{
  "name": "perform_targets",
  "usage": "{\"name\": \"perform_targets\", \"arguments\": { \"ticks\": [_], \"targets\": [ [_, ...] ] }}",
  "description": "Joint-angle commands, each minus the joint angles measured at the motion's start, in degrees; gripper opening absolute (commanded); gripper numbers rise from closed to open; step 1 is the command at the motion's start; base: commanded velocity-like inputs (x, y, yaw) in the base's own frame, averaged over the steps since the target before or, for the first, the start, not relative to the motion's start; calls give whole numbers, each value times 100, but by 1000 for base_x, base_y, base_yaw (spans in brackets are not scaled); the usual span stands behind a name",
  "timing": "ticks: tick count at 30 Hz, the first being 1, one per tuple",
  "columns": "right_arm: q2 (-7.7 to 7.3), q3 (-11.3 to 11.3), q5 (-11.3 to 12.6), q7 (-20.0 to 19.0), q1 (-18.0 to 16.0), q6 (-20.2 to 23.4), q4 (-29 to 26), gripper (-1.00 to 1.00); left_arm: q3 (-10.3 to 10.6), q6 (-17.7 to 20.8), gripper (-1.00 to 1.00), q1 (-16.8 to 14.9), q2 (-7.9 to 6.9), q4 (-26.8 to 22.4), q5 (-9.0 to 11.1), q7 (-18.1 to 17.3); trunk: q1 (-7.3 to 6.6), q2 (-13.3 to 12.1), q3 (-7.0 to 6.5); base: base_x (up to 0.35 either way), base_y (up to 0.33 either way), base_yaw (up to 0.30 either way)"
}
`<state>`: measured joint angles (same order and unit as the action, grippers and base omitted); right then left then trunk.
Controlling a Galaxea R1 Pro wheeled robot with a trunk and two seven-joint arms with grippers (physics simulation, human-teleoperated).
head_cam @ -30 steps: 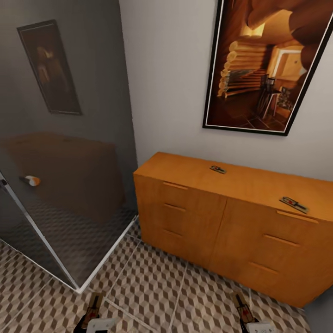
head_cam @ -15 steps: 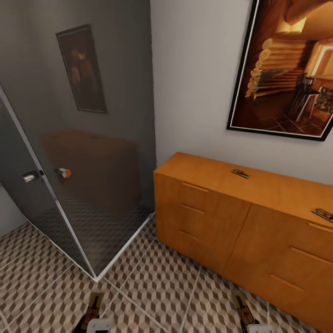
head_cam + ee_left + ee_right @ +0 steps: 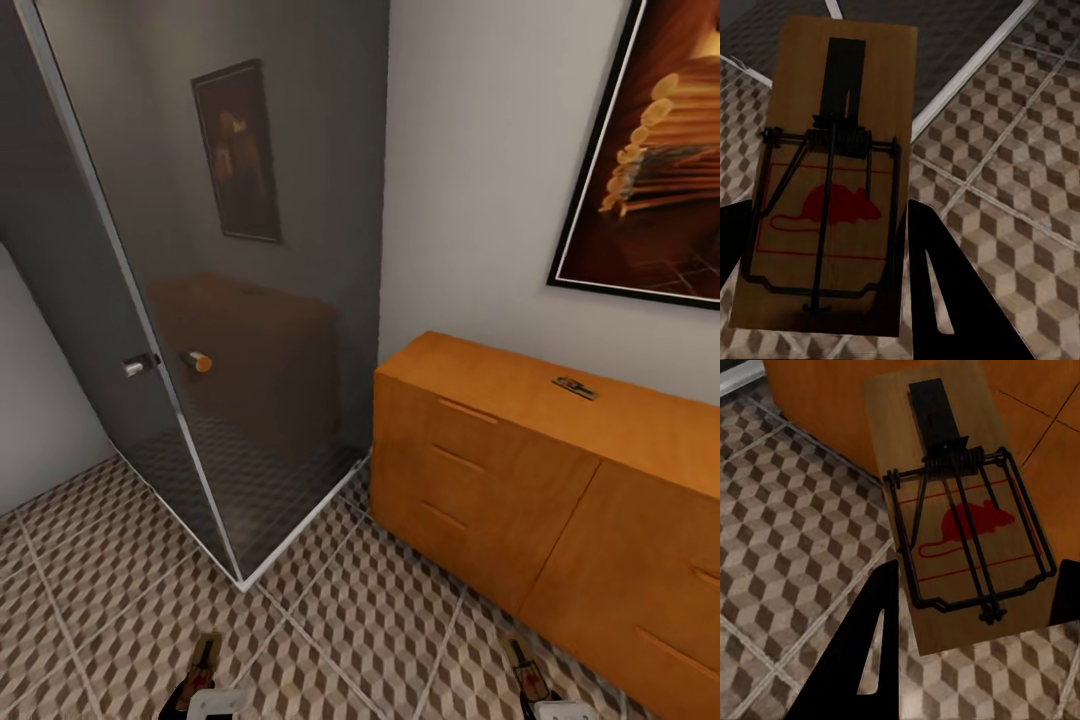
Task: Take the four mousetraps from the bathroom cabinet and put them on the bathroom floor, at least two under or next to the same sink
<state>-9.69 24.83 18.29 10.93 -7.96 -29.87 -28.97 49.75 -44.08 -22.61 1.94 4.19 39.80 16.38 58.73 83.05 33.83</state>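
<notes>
Each gripper holds a mousetrap. In the left wrist view, a wooden mousetrap with dark wire and a red mouse print sits between the black fingers of my left gripper, over the cube-patterned bathroom floor. My right gripper is shut on a second mousetrap beside the cabinet. The head view has both grippers low, left and right. A third mousetrap lies on the orange cabinet top. The sink is out of view.
A dark glass shower enclosure with a metal frame and a door handle stands left of the cabinet. A framed picture hangs on the white wall above the cabinet. Patterned tiles stretch between me and the cabinet.
The head camera has turned left, so the cabinet and picture slid right in the view and the mousetrap near the cabinet's right end left the frame. Both grippers kept their hold.
</notes>
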Motion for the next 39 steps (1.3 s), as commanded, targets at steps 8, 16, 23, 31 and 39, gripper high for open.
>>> {"name": "perform_targets", "arguments": {
  "ticks": [8,16,23,31,39],
  "targets": [
    [-7,48,43,33,-4,-19,0,-100,35,-4,-100,-7,8,20,-52,82,0,3,5,0,0,266],
    [-7,48,41,32,-4,-19,5,-100,35,4,-100,-7,8,20,-52,81,0,3,5,0,0,266],
    [-7,48,43,33,-4,-19,5,-100,35,4,-100,-7,8,20,-53,80,0,3,5,0,0,266],
    [-7,48,40,37,-4,-19,5,-100,35,4,-100,-7,8,20,-52,81,0,3,5,0,0,266],
    [-7,48,39,38,-4,-19,5,-100,35,4,-100,-7,8,20,-53,82,0,3,5,0,0,266]
  ]
}}
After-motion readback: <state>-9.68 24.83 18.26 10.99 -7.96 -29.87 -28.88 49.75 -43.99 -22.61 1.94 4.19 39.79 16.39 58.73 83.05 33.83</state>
